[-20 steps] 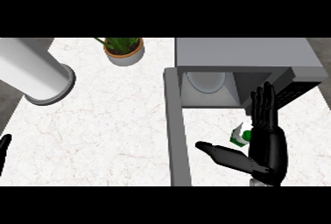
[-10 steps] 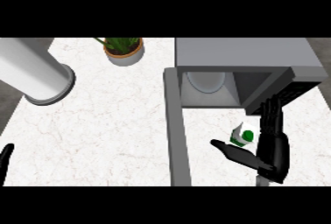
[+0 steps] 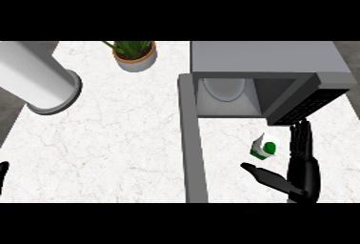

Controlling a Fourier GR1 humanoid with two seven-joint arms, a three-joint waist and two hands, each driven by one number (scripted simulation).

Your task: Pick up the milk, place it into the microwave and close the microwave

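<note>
A small white milk carton (image 3: 265, 146) with a green mark stands on the counter just in front of the grey microwave (image 3: 262, 64). The microwave's cavity is open, and its grey door swings out toward me on the left. My right hand (image 3: 302, 170) is beside the carton, on its right and a little nearer to me, fingers straight and thumb spread toward the left below the carton; it holds nothing. Only a sliver of my left hand (image 3: 3, 174) shows at the lower left edge.
A big white cylinder (image 3: 34, 80) lies at the back left. A potted plant (image 3: 135, 54) sits at the back, left of the microwave. The grey door (image 3: 191, 147) runs down the counter from the microwave's left side. The white marble counter (image 3: 105, 143) stretches left.
My right hand has slid to the right and pulled back toward the lower edge, uncovering the milk carton, which now shows whole. The left hand has stayed at the edge.
</note>
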